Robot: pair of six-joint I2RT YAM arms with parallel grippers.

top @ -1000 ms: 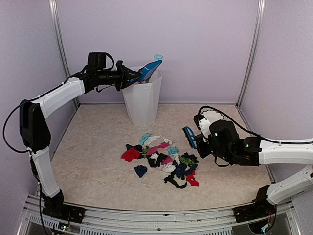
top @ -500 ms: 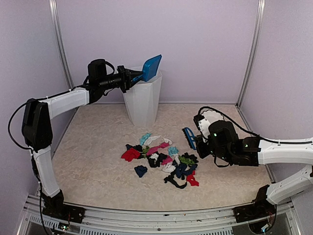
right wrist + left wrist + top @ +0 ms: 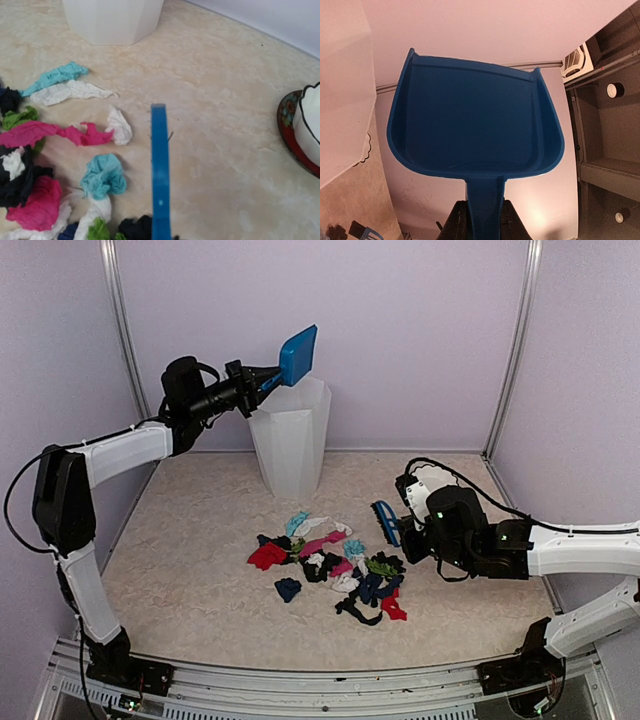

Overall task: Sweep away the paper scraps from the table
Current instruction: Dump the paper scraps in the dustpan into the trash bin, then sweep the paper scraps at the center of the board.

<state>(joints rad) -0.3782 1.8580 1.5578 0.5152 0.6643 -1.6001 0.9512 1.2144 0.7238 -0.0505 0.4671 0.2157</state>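
The paper scraps (image 3: 330,565) lie in a loose colourful pile in the middle of the beige table (image 3: 190,560); pink, teal, white, black and green ones (image 3: 102,175) show in the right wrist view. My left gripper (image 3: 245,385) (image 3: 484,220) is shut on the handle of an empty blue dustpan (image 3: 298,353) (image 3: 475,120), raised above the rim of the tall white bin (image 3: 290,440). My right gripper (image 3: 408,525) is low at the pile's right edge, shut on a blue brush (image 3: 386,521) (image 3: 160,175), which stands edge-on just right of the scraps.
The white bin (image 3: 112,17) stands at the back centre, behind the pile. A white scalloped bowl on a red-rimmed plate (image 3: 310,125) sits to the right of the brush, close behind the right arm (image 3: 430,480). Lilac walls enclose three sides.
The left arm has lifted the dustpan up and to the left, off the bin's rim; the teal scrap at its lip is gone. The right arm and brush have not moved.
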